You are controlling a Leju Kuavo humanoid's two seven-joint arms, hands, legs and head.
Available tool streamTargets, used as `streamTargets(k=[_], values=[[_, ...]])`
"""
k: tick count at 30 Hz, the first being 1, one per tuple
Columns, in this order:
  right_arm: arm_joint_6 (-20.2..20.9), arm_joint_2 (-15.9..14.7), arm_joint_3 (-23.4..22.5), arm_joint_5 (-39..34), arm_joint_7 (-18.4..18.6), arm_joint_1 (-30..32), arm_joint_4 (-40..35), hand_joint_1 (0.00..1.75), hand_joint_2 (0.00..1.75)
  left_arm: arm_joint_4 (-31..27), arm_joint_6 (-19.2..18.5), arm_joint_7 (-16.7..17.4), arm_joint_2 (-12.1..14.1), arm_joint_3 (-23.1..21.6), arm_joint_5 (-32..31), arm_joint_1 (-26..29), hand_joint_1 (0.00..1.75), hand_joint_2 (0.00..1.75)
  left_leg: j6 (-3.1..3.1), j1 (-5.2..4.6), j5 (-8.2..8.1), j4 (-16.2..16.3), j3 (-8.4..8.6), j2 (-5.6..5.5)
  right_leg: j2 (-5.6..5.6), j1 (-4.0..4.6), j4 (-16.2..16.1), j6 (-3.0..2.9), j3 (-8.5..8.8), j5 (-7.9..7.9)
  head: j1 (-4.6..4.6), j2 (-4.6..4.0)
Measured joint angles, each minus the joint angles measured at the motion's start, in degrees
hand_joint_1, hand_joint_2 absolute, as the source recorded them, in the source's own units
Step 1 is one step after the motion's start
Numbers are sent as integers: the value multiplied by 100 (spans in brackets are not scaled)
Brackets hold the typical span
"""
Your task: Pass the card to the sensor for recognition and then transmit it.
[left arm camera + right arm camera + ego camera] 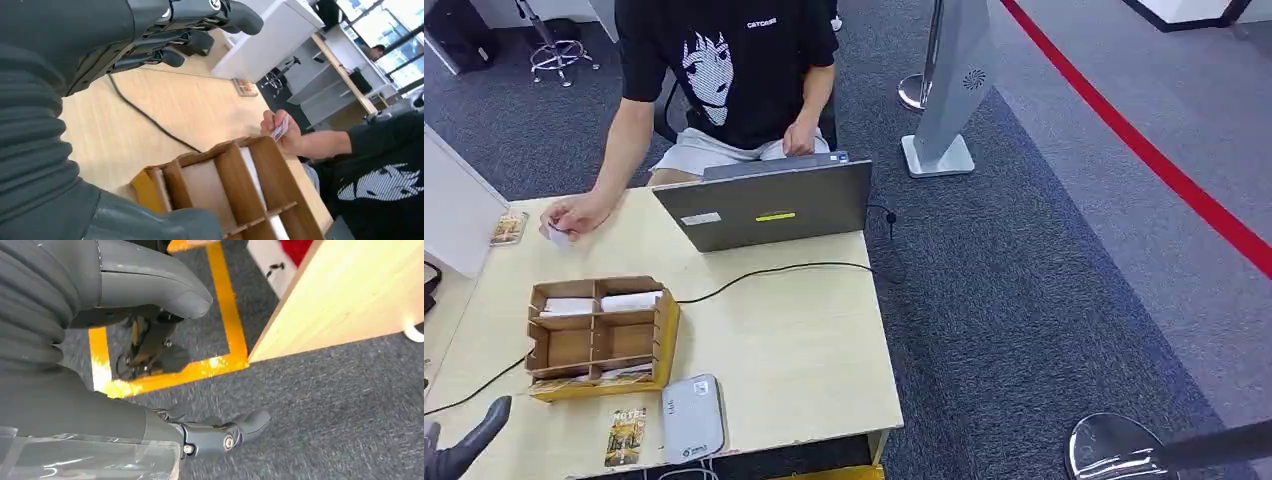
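A person's hand (574,215) holds a small card (559,235) at the table's far left; the same card (280,129) shows pinched in that hand in the left wrist view. A white card sensor (692,418) lies flat at the table's near edge, with a printed hotel card (626,437) beside it. My left hand (464,445) hovers at the near left corner, fingers apart (190,42) and holding nothing, close to the wooden divided box (599,335). My right hand (115,415) hangs over the carpet beside the table, open and empty.
The box holds white cards in its far compartments. An open laptop (764,205) stands at the far edge in front of the seated person. A black cable (764,272) crosses the table. Another printed card (509,228) lies far left. Yellow floor tape (165,377) runs below the table.
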Motion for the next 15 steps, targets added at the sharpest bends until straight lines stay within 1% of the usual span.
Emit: streamTargets(k=[8, 15], values=[[-415, 15, -92, 776, -149, -139, 221, 0, 175, 2, 144, 589, 435, -750, -860, -647, 0, 175, -1, 0, 5, 1, 0, 1, 4, 0, 0, 2, -1, 3, 2, -2], [-702, 48, -114, 1354, -241, -252, 370, 0, 175, 173, 234, 1161, 746, -1408, -1597, -1263, 0, 175, -1, 0, 5, 2, 0, 2, 5, 0, 0, 1, -2, 5, 0, 0]])
